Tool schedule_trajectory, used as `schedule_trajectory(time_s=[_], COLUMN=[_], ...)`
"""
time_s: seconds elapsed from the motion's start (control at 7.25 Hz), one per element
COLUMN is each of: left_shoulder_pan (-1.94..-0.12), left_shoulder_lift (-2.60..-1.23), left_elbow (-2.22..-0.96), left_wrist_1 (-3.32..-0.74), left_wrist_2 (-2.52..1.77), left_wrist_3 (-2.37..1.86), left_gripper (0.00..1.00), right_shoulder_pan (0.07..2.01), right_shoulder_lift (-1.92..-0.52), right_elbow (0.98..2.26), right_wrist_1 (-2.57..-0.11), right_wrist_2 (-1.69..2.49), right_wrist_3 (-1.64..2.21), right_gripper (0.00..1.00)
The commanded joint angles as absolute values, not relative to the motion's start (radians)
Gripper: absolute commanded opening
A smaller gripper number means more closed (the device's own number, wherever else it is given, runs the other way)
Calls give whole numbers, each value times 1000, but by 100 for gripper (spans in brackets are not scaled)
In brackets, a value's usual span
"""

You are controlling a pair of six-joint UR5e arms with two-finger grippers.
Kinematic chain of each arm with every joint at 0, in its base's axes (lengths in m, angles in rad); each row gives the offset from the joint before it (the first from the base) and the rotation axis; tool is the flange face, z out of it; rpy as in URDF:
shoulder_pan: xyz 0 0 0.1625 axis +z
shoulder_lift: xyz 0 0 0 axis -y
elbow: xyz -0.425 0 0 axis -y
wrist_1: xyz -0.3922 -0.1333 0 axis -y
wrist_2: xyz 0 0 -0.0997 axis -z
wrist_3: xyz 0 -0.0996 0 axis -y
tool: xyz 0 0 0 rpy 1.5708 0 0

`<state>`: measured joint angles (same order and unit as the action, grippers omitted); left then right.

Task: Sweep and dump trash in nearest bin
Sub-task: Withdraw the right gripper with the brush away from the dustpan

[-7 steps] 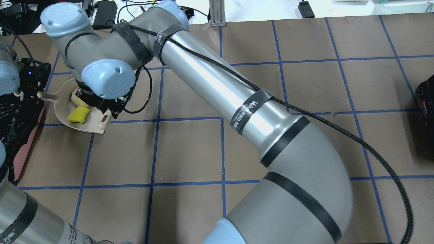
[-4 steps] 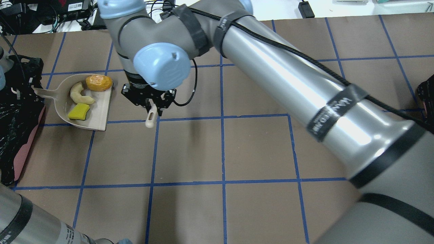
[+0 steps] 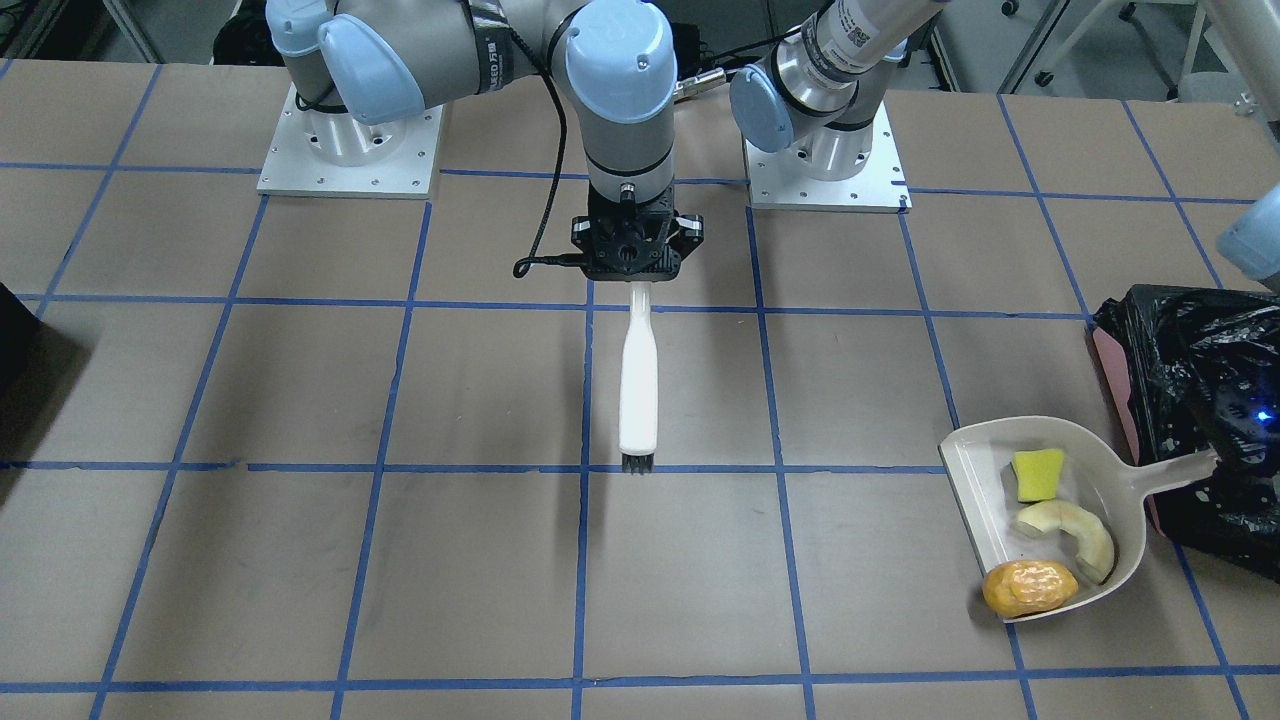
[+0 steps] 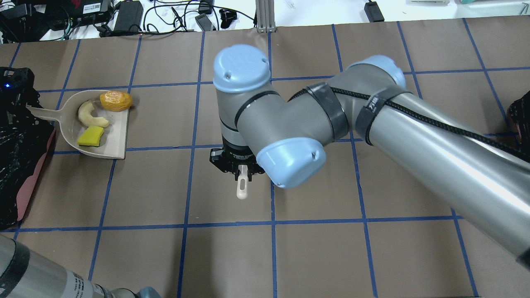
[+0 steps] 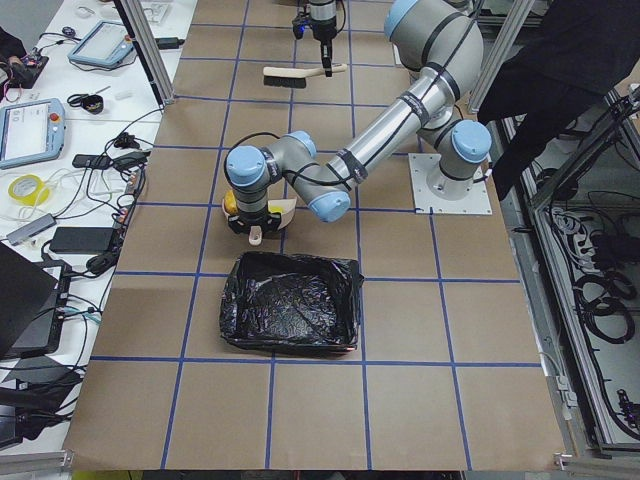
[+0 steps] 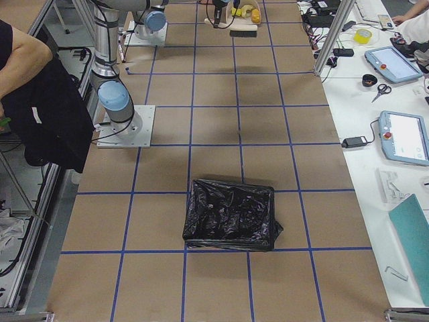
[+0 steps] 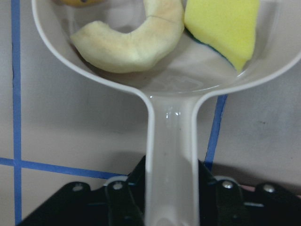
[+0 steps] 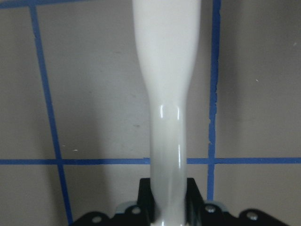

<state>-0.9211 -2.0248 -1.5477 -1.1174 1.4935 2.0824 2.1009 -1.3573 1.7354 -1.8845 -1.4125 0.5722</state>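
My left gripper [image 7: 171,188] is shut on the handle of the white dustpan [image 4: 118,142], which is held above the table beside the bin [image 4: 16,165], a pink-sided container lined with a black bag. The trash lies in the pan: a pale banana-like slice [image 4: 90,116], a yellow chunk [image 4: 91,136] and a brown-orange lump [image 4: 116,100] at the pan's open lip. My right gripper [image 4: 242,170] is shut on a white brush [image 3: 638,380]. It holds the brush level at mid-table, bristles [image 3: 637,463] down, well away from the pan.
A second black-bagged bin [image 6: 231,215] stands at the table's far right end, seen at the overhead view's right edge [image 4: 522,116]. Blue tape lines grid the brown table [image 4: 314,256]. Cables and power bricks [image 4: 128,16] lie behind the far edge.
My right arm has swung the brush away from the dustpan, rightward to mid-table and nearer the robot. The three pieces stay in the pan, which has shifted slightly left.
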Motion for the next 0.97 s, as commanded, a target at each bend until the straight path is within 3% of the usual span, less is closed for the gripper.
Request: schedule_trajectory(time_s=[0.0, 0.83], left_shoulder_pan=[-917, -917], left_shoulder_lift=[-2020, -2043], left_elbow=[-1546, -1562], left_wrist_1=[-1132, -1131], left_wrist_2=[1428, 1413], left_wrist_3=[2080, 2071], left_gripper=[0, 0], right_shoulder_pan=[2099, 2108], right_shoulder_lift=[-1381, -1382], right_elbow=[1862, 1921], right_wrist_1=[-1917, -1917], right_wrist_2=[-1414, -1410], right_wrist_3=[612, 629], right_gripper=[0, 0])
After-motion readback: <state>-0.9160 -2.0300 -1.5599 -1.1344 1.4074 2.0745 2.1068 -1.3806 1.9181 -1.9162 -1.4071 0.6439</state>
